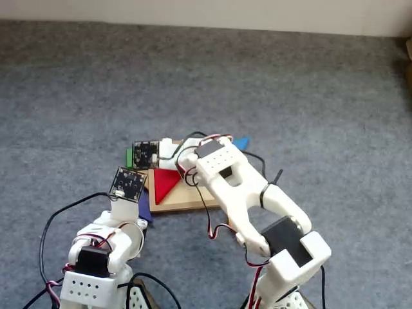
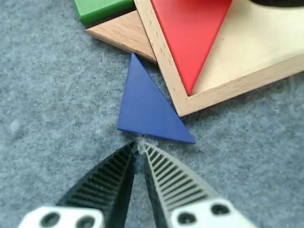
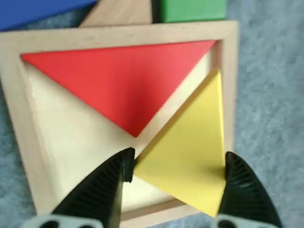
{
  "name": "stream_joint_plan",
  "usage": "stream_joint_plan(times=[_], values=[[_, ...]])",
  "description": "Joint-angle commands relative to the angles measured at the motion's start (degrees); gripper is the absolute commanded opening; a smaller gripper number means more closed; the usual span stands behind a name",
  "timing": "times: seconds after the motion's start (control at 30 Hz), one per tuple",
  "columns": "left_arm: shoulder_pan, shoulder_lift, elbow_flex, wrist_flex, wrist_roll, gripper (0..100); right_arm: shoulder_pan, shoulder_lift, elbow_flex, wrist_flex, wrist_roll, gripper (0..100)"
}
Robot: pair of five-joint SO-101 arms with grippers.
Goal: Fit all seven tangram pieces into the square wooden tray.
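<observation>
The right gripper opens around a yellow triangle over the wooden tray, where a red triangle already lies. The left gripper, clenched on nothing, points at a blue triangle lying on grey carpet beside the tray's corner.

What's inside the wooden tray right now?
A red triangle lies flat along one wall of the wooden tray. A yellow triangle, between the open fingers of the right end effector, overlaps the rim, hiding the tray floor beneath it. The rest is bare wood.
</observation>
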Motion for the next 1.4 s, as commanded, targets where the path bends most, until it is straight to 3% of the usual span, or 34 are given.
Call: stream_joint_plan(times=[0.0, 0.13, 0.4, 0.47, 0.6, 0.73, 0.97, 1.37], values=[[0.04, -2.42, 1.10, 0.26, -0.18, 1, -0.31, -0.75, -4.44, -1.01, -1.93, 31.5], [0.04, -2.42, 1.10, 0.26, -0.18, 1, -0.40, -0.75, -4.44, -1.01, -4.66, 37.4], [0.04, -2.42, 1.10, 0.26, -0.18, 1, -0.22, -5.23, -4.44, 2.42, -4.92, 37.4], [0.04, -2.42, 1.10, 0.26, -0.18, 1, 0.22, -8.31, -4.26, 4.70, -5.10, 34.1], [0.04, -2.42, 1.10, 0.26, -0.18, 1, 0.92, -10.33, -4.44, 4.62, -11.78, 15.7], [0.04, -2.42, 1.10, 0.26, -0.18, 1, 2.24, -7.34, -4.18, -3.82, -18.99, 2.9], [0.04, -2.42, 1.10, 0.26, -0.18, 1, 5.32, 3.30, -4.44, -12.88, -27.25, 2.3], [0.04, -2.42, 1.10, 0.26, -0.18, 1, 0.84, -1.63, -0.75, -6.20, -26.99, 2.3]])
